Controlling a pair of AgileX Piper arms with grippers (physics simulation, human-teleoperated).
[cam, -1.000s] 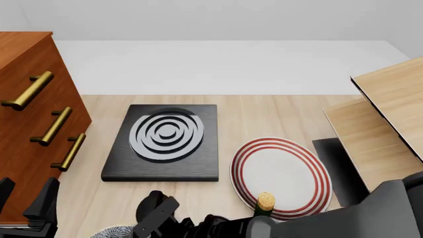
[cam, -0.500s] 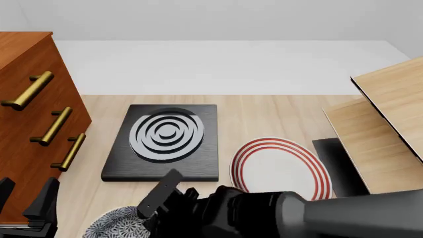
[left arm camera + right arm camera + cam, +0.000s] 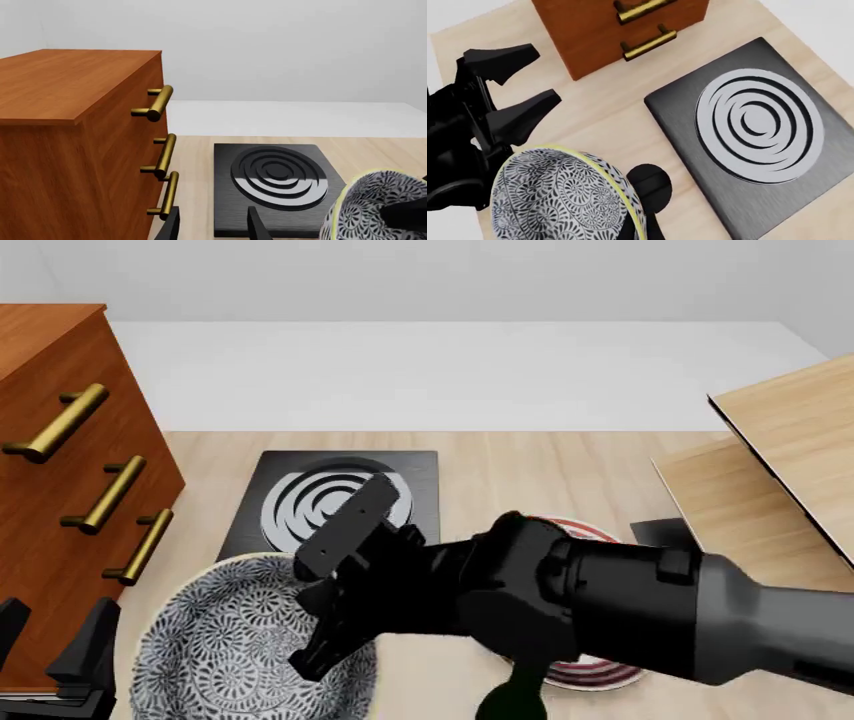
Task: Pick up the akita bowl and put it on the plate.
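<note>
Our main worry is the bowl [image 3: 254, 640] slipping or tipping, since we carry it by the rim alone: the right pincer [image 3: 340, 585] is clenched on its near edge, one finger inside and one outside as the right wrist view suggests, and the deep body hangs off to the pincer's left. A quick swing could twist it loose, or drag it into the black slab [image 3: 327, 510] just ahead of the pincer. The plate [image 3: 587, 665] lies to the pincer's right, mostly hidden beneath our own right arm, so we could misjudge the drop and catch its ringed rim. That arm reaches in from the right, wrist turned, fingers pointing left and forward. The left pincer [image 3: 213, 225] sits released beside the drawer cabinet [image 3: 67, 490], holding nothing.
</note>
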